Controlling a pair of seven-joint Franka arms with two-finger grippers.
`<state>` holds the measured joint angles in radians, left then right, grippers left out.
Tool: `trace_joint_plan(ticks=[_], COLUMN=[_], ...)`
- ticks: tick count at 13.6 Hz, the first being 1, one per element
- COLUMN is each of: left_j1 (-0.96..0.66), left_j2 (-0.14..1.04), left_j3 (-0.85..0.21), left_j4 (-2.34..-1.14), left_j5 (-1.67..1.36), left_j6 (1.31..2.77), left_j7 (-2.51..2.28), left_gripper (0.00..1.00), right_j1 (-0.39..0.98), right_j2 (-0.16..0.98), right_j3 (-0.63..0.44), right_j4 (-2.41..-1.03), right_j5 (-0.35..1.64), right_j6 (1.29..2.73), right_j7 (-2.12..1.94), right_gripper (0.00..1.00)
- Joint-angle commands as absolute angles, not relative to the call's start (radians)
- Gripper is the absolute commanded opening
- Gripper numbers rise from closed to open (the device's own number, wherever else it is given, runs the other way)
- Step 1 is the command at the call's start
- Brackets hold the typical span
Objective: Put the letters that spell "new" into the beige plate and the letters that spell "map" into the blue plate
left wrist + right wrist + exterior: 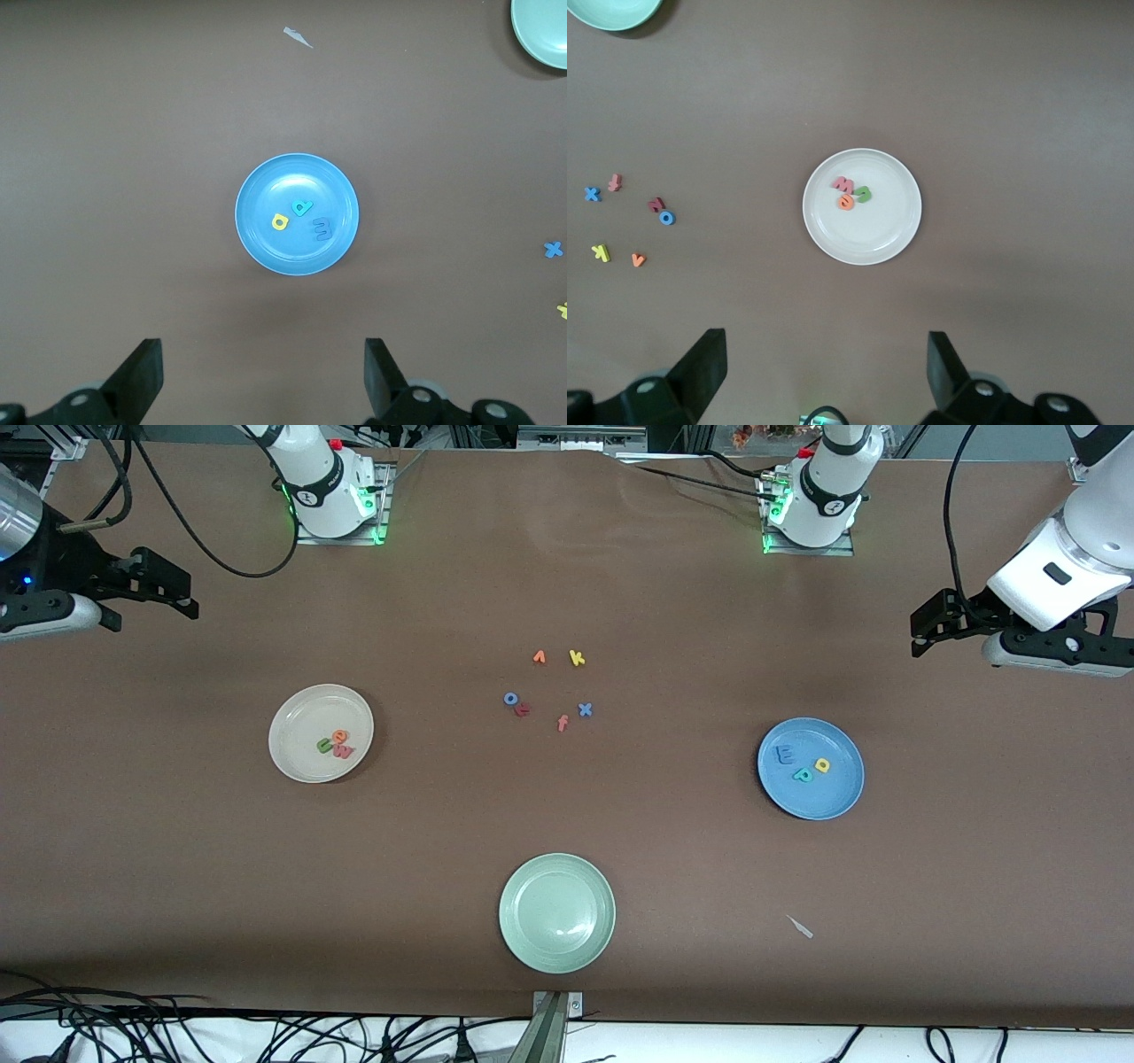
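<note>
Hidden or cut off: the right gripper (pixel 173 593) and left gripper (pixel 926 633) sit at the frame's edges, their arms cropped; the fingers (pixel 142 372) and fingers (pixel 704 367) run off each wrist view
Hard to make out: a small pale scrap (pixel 800 927) near the blue plate, its material unclear
Surface: plain brown table (pixel 567 558), cables along the edge nearest the camera
Writing: only the foam letters
Beige plate (pixel 321 732): toward the right arm's end; holds the green n (pixel 325 746), orange e (pixel 340 736) and pink-red w (pixel 344 752), clustered, n touching w
Blue plate (pixel 811 768): toward the left arm's end; holds the blue m (pixel 785 755), teal p (pixel 803 775) and yellow a (pixel 823 764), close together
Pale green plate (pixel 556 912): nearest the camera
Loose letters (pixel 549 686): six at table centre, among them a yellow k (pixel 577 658), blue x (pixel 585 709) and orange v (pixel 562 724)
Left gripper: waiting above the table, fingers wide apart, holding nothing
Right gripper: still moving above the table, fingers spread, holding nothing
</note>
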<state>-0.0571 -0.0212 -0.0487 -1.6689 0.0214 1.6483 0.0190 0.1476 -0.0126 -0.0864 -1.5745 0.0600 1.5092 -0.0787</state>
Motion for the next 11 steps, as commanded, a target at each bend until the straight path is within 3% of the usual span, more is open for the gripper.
trace_joint_plan(ticks=[1, 11], left_j1=[-0.057, -0.057], left_j2=[-0.032, -0.032], left_j3=[-0.049, -0.051], left_j4=[-1.663, -1.663], left_j5=[0.003, 0.003], left_j6=[1.635, 1.635], left_j7=[0.015, 0.017], left_gripper=[1.0, 1.0], right_j1=[0.135, 0.143], right_j2=[-0.015, -0.005], right_j3=[-0.094, -0.091], right_j4=[-1.592, -1.578], right_j5=[0.049, 0.045], right_j6=[1.511, 1.508], right_j7=[-0.123, -0.114], right_gripper=[1.0, 1.0])
